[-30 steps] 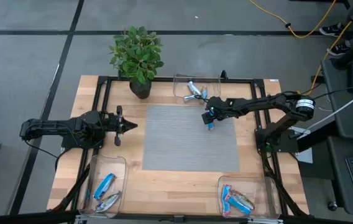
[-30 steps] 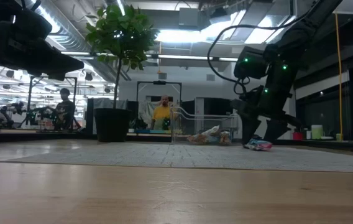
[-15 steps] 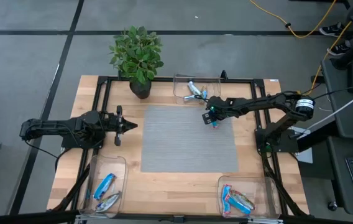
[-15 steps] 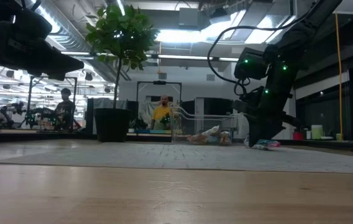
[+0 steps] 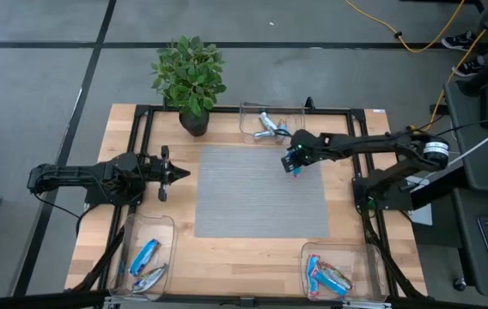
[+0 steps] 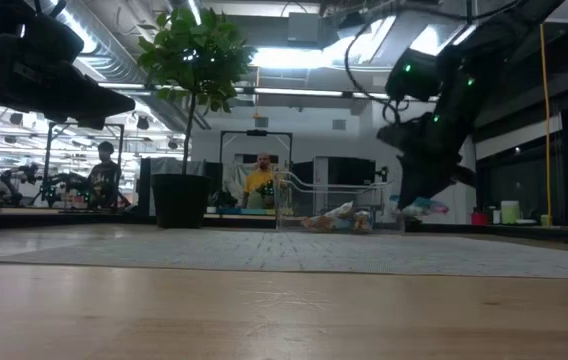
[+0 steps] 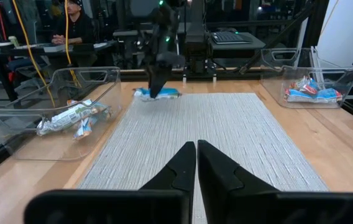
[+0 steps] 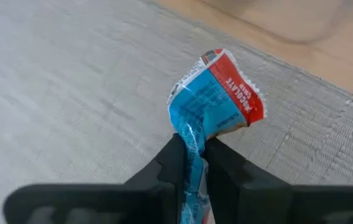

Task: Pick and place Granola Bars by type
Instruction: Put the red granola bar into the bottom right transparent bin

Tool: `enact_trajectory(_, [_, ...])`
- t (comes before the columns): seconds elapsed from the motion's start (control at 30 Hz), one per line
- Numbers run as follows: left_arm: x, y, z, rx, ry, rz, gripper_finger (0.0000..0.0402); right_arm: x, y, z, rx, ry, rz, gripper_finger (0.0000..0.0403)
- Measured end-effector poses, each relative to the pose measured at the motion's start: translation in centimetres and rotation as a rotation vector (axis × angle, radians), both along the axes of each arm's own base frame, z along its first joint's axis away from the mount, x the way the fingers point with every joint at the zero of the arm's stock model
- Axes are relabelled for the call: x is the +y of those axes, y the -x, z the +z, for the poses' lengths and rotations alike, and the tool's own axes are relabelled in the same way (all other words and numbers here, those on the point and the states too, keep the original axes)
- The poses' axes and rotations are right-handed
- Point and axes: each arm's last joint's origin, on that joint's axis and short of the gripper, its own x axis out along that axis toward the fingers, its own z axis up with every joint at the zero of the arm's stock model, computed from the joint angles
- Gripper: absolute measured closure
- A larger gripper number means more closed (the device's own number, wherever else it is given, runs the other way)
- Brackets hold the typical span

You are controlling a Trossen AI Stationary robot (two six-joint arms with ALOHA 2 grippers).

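Note:
A blue granola bar (image 8: 214,99) with a red end hangs just above the grey mat (image 5: 261,193), near the mat's far right corner, with my right gripper (image 8: 194,148) shut on it. The bar also shows in the high view (image 5: 294,165), the low view (image 6: 419,208) and the left wrist view (image 7: 158,93). My left gripper (image 5: 175,172) waits shut and holding nothing at the mat's left edge; its fingers (image 7: 196,155) point across the mat. My right gripper pinches the bar's middle between its two fingers, and the foil is crumpled there. The fingers come from above, slanting down from the table's right side. The bar sticks out on both sides of the fingers, clear of the mat.
A clear bin (image 5: 271,120) at the far edge holds silver and blue bars. Another bin (image 5: 145,257) sits near left and a third (image 5: 338,273) near right, both with bars. A potted plant (image 5: 190,77) stands at the far left. People sit beyond the table.
My right gripper has closed on the blue bar, which lay on the mat, and has risen with it. The bar now hangs clear of the mat, shifted slightly toward the far edge.

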Motion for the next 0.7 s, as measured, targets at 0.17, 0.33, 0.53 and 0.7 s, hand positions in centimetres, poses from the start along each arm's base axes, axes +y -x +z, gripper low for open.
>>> enact_trajectory(0.17, [0.0, 0.0, 0.0, 0.0, 0.0, 0.0, 0.039, 1.3, 0.7, 1.7, -0.027, 0.014, 0.049, 0.0349])
enact_trajectory(0.33, [0.0, 0.0, 0.0, 0.0, 0.0, 0.0, 0.0395, 3.1, 1.8, 3.5, -0.043, 0.019, 0.108, 0.0349])
enact_trajectory(0.53, [0.0, 0.0, 0.0, 0.0, 0.0, 0.0, 0.0393, 5.4, 3.9, 5.7, -0.07, 0.012, 0.173, 0.0349])
enact_trajectory(0.7, [0.0, 0.0, 0.0, -0.001, 0.0, 0.0, 0.0389, 6.9, 5.6, 7.2, -0.119, 0.018, 0.186, 0.0349])
